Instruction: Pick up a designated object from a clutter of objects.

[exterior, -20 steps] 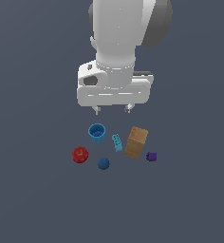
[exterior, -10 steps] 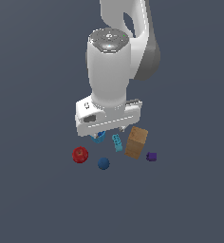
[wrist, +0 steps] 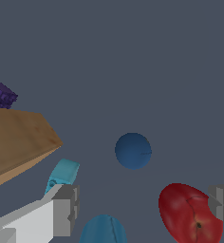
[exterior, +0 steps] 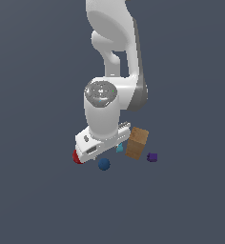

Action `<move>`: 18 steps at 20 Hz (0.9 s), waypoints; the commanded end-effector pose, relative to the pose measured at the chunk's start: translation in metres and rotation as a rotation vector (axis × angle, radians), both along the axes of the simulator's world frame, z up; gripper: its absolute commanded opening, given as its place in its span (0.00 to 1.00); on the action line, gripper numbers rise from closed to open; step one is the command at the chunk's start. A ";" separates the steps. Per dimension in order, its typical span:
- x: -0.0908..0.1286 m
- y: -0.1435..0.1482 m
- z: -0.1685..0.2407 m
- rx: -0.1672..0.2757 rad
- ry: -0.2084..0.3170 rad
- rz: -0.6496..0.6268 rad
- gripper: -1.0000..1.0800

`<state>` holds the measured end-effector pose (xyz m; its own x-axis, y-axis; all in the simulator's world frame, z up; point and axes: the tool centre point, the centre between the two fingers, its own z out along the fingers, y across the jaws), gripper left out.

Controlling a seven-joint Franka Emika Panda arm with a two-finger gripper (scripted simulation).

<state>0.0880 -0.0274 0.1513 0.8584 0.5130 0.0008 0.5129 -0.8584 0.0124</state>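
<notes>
Dark blue and plain, the ball [wrist: 133, 150] I am after lies free on the grey tabletop [wrist: 133, 57], not yet touched or lifted, so the whole grasp is left to do. My hand [wrist: 144, 206] hangs low above the clutter with its fingers [wrist: 66, 209] spread wide and holding nothing; in the wrist view the ball sits clear of the gap between them, not yet bracketed. Just beside it are the red round thing [wrist: 192, 213], a teal brick [wrist: 62, 173], the blue cup [wrist: 103, 230], a tan box [wrist: 19, 140] and a purple cube [wrist: 1, 95].
</notes>
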 end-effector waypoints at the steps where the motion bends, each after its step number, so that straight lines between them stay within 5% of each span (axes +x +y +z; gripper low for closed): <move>1: 0.004 -0.003 -0.020 0.003 0.002 0.049 0.96; 18: 0.008 -0.012 -0.071 0.009 0.009 0.160 0.96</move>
<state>0.0960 -0.0391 0.0814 0.7656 0.6433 -0.0010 0.6433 -0.7656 -0.0005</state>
